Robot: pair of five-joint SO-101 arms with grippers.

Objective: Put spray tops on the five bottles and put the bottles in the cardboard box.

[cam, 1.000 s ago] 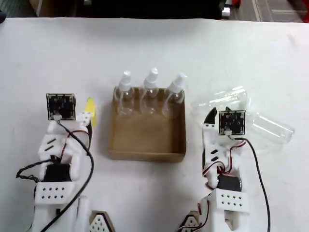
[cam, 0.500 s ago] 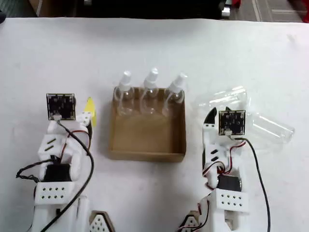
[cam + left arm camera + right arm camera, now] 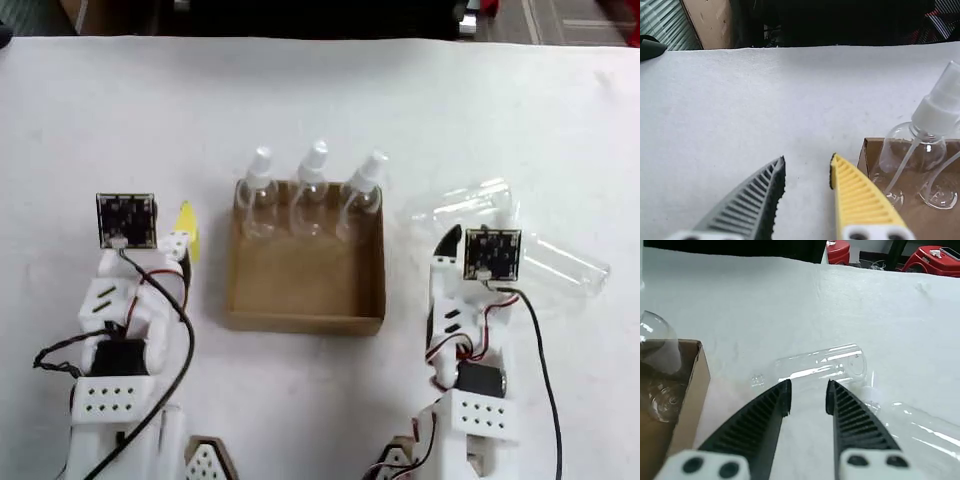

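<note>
The cardboard box (image 3: 305, 300) sits mid-table. Three clear bottles with white spray tops (image 3: 258, 195) (image 3: 311, 190) (image 3: 362, 195) stand along its far wall; one of them (image 3: 932, 125) stands in the box (image 3: 867, 150) beside my left gripper. Two clear bottles lie on the table right of the box, one nearer (image 3: 460, 205) and one farther right (image 3: 562, 262). My right gripper (image 3: 447, 245) (image 3: 807, 392) is open just short of the nearer lying bottle (image 3: 822, 365), whose neck is bare. My left gripper (image 3: 178, 232) (image 3: 807, 167) is open over bare table left of the box.
The white table (image 3: 330, 100) runs open behind the box and to the far left. The second lying bottle (image 3: 920, 432) lies close beside my right gripper. Dark floor and red stools lie beyond the far edge.
My right arm has shifted slightly to the right, toward the lying bottles. The left arm, the box and the bottles have stayed still.
</note>
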